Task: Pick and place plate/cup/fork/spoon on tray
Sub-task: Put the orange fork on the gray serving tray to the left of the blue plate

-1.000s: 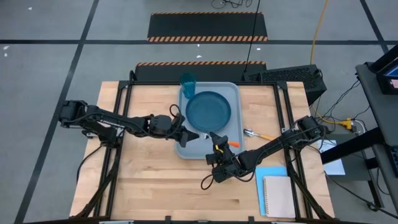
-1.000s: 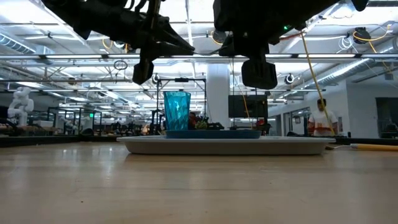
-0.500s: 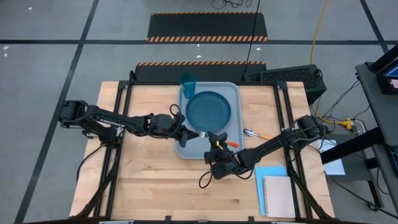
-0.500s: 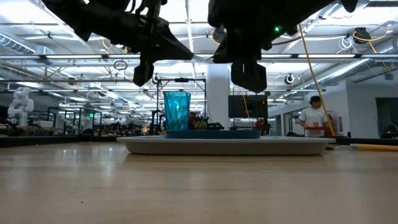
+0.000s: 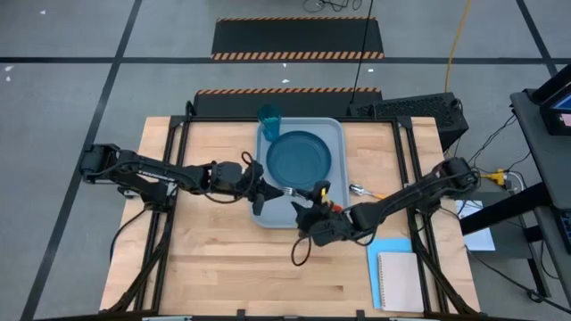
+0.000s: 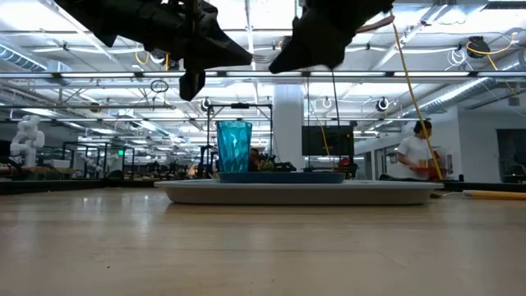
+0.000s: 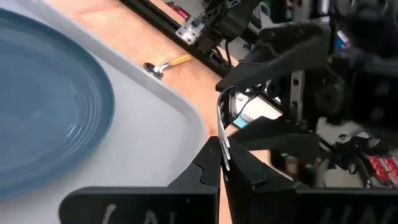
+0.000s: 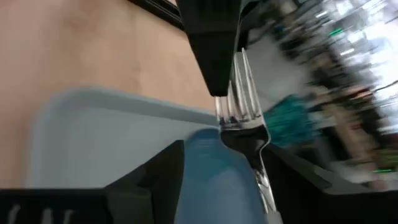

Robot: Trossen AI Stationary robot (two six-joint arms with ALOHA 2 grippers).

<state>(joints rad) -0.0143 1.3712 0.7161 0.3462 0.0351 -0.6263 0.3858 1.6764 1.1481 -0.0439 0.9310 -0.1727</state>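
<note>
We log the fork [image 5: 308, 195] held in the air above the tray's [image 5: 338, 130] near edge, tines pinched by the left gripper [image 7: 222, 163], handle end being let go by the right gripper [image 5: 314, 204]. The plate [image 5: 299, 153] lies in the tray's middle, the cup [image 5: 269, 117] upright at its far left corner. The spoon [image 5: 368, 192] rests on the table just beside the tray's right rim.
</note>
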